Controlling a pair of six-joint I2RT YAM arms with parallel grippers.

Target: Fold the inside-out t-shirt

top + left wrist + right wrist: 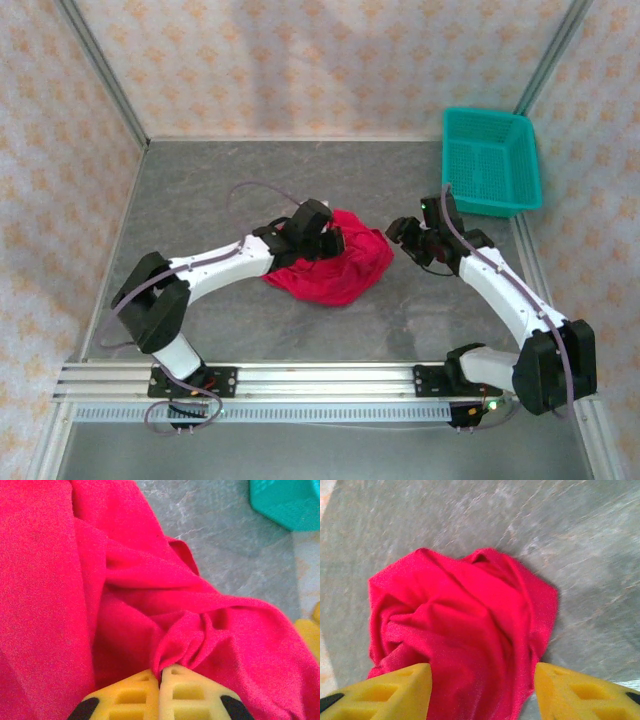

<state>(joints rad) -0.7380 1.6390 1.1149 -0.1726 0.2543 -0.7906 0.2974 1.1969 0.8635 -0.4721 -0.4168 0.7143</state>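
My left tool is clamped on the bright red soft cloth t-shirt. In the left wrist view its two yellow fingers press together with no gap, and a small gathered ridge of the red fabric is pinched at their tips, with creases fanning out from the pinch. The t-shirt lies in a crumpled heap near the middle of the grey mottled table, bunched rather than spread flat, and my left tool sits over its upper left part in the top view. My right tool stands wide and holds nothing. In the right wrist view its yellow fingers are well apart at the lower corners, with the rumpled red heap lying between and beyond them on the table. I cannot tell from that view whether those fingers touch the cloth. From above, the right tool is just beside the heap's right edge. The teal plastic mesh basket sits at the far right corner of the table, well apart from the t-shirt, and a corner of it shows at the upper right of the left wrist view.
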